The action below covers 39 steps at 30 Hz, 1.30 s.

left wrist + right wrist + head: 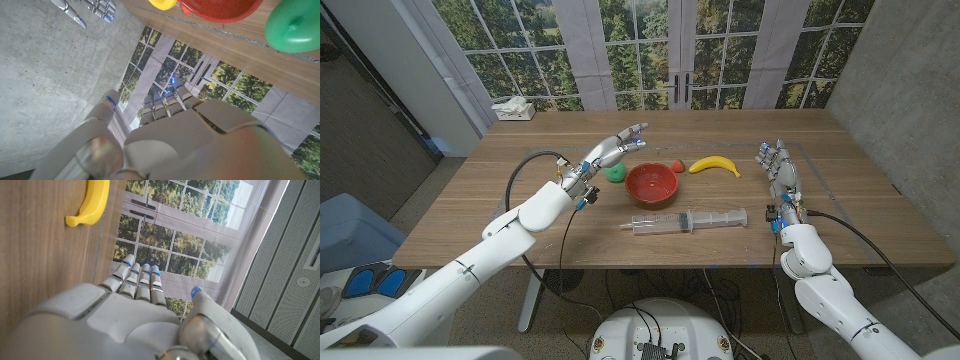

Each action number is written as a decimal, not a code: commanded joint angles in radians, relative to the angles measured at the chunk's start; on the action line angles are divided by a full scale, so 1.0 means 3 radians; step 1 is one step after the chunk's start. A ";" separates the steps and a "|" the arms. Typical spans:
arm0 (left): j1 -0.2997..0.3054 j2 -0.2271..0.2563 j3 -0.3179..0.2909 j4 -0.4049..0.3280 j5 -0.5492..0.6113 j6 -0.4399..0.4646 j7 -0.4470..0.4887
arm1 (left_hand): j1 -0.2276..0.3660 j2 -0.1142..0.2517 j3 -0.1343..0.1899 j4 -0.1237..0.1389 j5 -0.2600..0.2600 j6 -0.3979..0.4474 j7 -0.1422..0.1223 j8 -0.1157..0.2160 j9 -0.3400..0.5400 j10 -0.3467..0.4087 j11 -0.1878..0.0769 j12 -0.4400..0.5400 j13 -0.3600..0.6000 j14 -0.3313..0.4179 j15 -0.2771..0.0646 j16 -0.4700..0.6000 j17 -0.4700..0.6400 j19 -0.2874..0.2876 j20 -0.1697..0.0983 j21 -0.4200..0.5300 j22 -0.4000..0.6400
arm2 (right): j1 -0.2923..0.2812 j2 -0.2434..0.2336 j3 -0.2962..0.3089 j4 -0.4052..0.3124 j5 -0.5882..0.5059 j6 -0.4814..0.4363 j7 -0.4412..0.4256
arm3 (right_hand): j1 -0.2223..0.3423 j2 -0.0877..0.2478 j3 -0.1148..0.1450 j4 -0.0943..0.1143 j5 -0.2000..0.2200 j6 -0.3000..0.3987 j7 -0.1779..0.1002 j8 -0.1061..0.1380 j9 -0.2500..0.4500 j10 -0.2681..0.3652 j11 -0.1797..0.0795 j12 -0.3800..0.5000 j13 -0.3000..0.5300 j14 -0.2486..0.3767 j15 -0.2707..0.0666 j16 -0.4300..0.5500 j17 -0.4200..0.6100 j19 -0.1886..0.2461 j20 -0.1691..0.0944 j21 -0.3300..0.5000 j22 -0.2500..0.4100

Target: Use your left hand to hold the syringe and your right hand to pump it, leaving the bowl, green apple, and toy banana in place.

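Observation:
A clear syringe [687, 221] lies on the wooden table [520, 215] near its front edge, plunger end to the right, with nothing touching it. Behind it stand a red bowl [652, 182], a green apple [615, 172] to the bowl's left and a yellow toy banana [714, 165] to its right. My left hand [616, 148] hovers open above the table just behind the apple, fingers spread and holding nothing. My right hand [778, 172] stands open at the right of the table, beyond the banana, also holding nothing. The left wrist view shows the bowl [220, 9], apple [294, 26] and banana [161, 4].
A small red object [677, 166] lies between the bowl and banana. A white packet [514, 109] sits at the far left corner of the table. A backdrop printed with glass doors hangs behind the table, a concrete wall to the right. The banana [92, 202] also appears in the right wrist view.

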 commanded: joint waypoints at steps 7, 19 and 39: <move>-0.0111 0.0086 0.0121 -0.0046 0.0147 0.0002 -0.0176 | 0.0043 0.0059 -0.0002 -0.0049 -0.0007 0.0025 0.0005 0.0007 0.0019 0.0014 0.0009 0.0020 0.0010 0.0020 -0.0081 -0.0005 0.0010 -0.0005 0.0021 -0.0036 0.0010 | -0.0070 0.0050 0.0047 -0.0007 -0.0058 0.0095 -0.0063 | 0.0006 0.0016 0.0015 -0.0023 -0.0003 0.0028 0.0012 0.0006 0.0014 0.0033 -0.0011 0.0008 -0.0001 0.0014 -0.0006 0.0031 0.0011 0.0029 0.0002 -0.0036 0.0016; -0.0119 0.0188 0.0136 -0.0143 0.0207 0.0002 -0.0303 | 0.0055 0.0069 -0.0014 -0.0068 -0.0009 0.0056 0.0001 0.0014 0.0020 0.0040 0.0004 0.0023 0.0011 0.0032 -0.0080 -0.0002 0.0012 0.0001 0.0028 -0.0058 0.0011 | -0.0088 0.0075 0.0053 0.0011 -0.0077 0.0138 -0.0060 | -0.0001 0.0016 0.0021 -0.0029 -0.0005 0.0029 0.0012 0.0003 0.0014 0.0036 -0.0008 0.0007 -0.0004 0.0014 -0.0008 0.0034 0.0010 0.0038 0.0003 -0.0056 0.0016; -0.0077 0.0335 0.0144 -0.0339 0.0341 0.0074 -0.0449 | 0.0088 0.0071 -0.0037 -0.0121 -0.0014 0.0126 -0.0007 0.0024 0.0022 0.0132 -0.0022 0.0041 0.0013 0.0105 -0.0091 0.0010 0.0011 0.0058 0.0059 -0.0091 0.0013 | -0.0228 0.0099 0.0084 -0.0070 -0.0135 0.0211 -0.0100 | -0.0010 0.0014 0.0031 -0.0041 -0.0006 0.0029 0.0012 0.0000 0.0015 0.0043 -0.0006 0.0008 -0.0007 0.0016 -0.0005 0.0038 0.0007 0.0052 0.0006 -0.0088 0.0017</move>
